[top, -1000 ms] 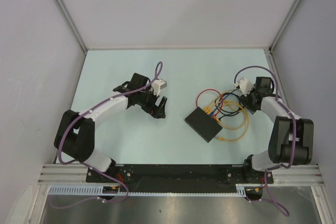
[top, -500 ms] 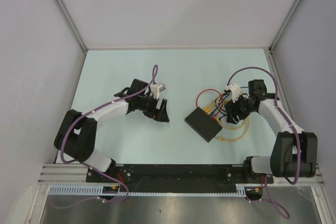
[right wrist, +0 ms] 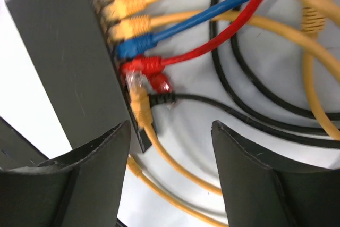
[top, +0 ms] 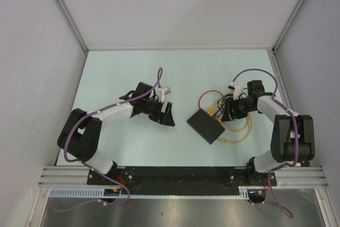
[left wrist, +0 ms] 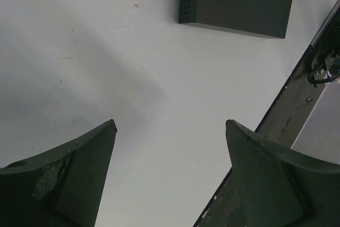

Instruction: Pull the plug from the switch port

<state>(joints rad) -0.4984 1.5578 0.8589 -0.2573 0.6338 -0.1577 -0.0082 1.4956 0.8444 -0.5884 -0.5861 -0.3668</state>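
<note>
Lying just beyond right fingers [right wrist: 255, 174]: switch [right wrist: 58, 51]

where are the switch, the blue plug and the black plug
switch [top: 206, 125], top external view, middle of its flat top
blue plug [right wrist: 135, 46], right wrist view, its ribbed boot
black plug [right wrist: 161, 100], right wrist view, its body

The black switch [top: 206, 125] lies diagonally on the pale surface [top: 133, 73]. Yellow, blue, red and black cables [top: 237, 133] loop from its right edge. The right tool [top: 234, 111] sits over these cables. The left tool [top: 169, 114] is apart, left of the switch.
</note>
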